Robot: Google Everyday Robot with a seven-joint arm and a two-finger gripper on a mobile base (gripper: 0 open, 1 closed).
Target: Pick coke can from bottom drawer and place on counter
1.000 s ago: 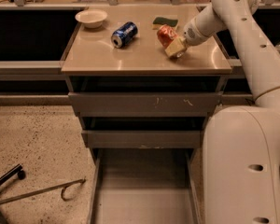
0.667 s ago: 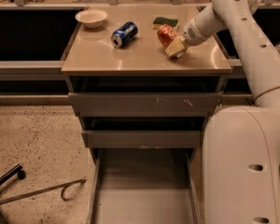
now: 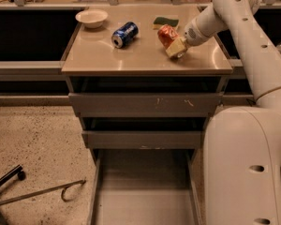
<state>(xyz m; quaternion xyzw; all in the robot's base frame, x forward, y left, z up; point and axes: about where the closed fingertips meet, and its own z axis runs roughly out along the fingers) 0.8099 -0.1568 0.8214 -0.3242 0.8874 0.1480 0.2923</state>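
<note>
The red coke can (image 3: 166, 34) lies tilted at the right side of the beige counter (image 3: 131, 55), right by my gripper (image 3: 174, 46). The gripper's pale fingers (image 3: 176, 47) are opening at the can's lower end, and the can touches the counter top. My white arm reaches in from the right. The bottom drawer (image 3: 143, 191) is pulled out below, and its grey floor shows nothing on it.
A blue soda can (image 3: 124, 34) lies on its side at the counter's middle. A white bowl (image 3: 92, 18) sits at the back left, a green sponge (image 3: 166, 21) at the back. My white base (image 3: 246, 168) stands right of the drawers. A metal rod (image 3: 42, 192) lies on the floor at left.
</note>
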